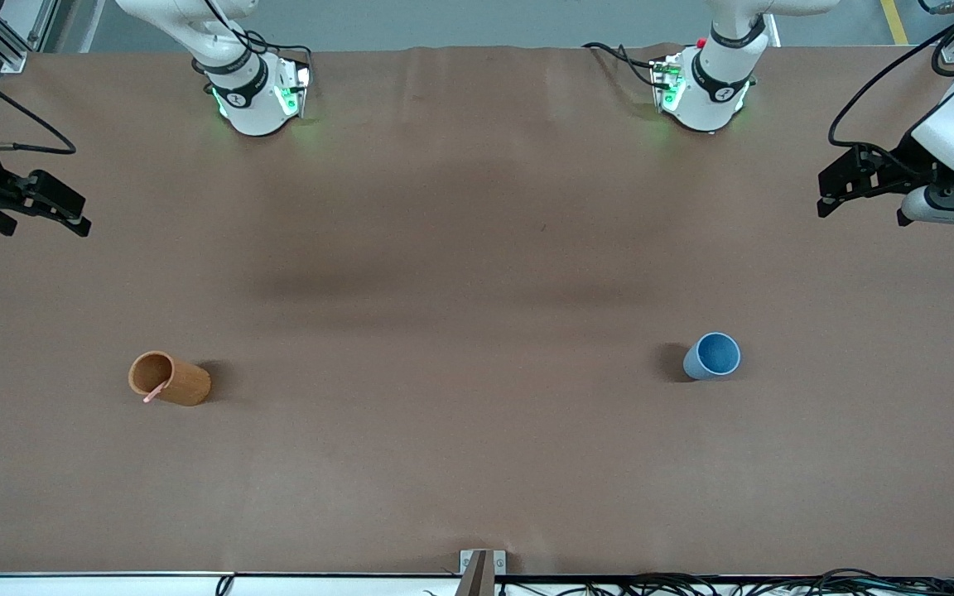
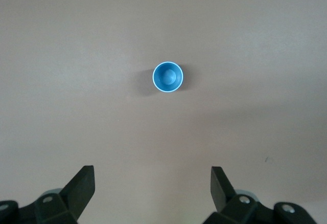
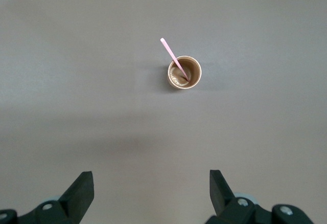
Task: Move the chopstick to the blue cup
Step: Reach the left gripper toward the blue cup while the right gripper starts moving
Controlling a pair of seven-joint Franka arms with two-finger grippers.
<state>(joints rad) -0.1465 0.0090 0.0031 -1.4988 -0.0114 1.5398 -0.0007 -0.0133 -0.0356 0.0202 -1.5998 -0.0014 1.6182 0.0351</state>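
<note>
Currently the chopstick [image 3: 173, 59] stands tilted in the brown cup [image 1: 169, 378], well apart from the blue cup [image 1: 712, 356] toward the left arm's end of the counter [image 1: 460, 248]. Both arms wait, the left gripper [image 2: 152, 185] and right gripper [image 3: 152, 187] empty with fingers spread wide.

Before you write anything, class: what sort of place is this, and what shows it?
Probably a robotics lab bench: a brown-covered table with two mounted arms, loose cables along its edge, and only test props out, a blue cup and a chopstick in an orange-brown cup.
</note>
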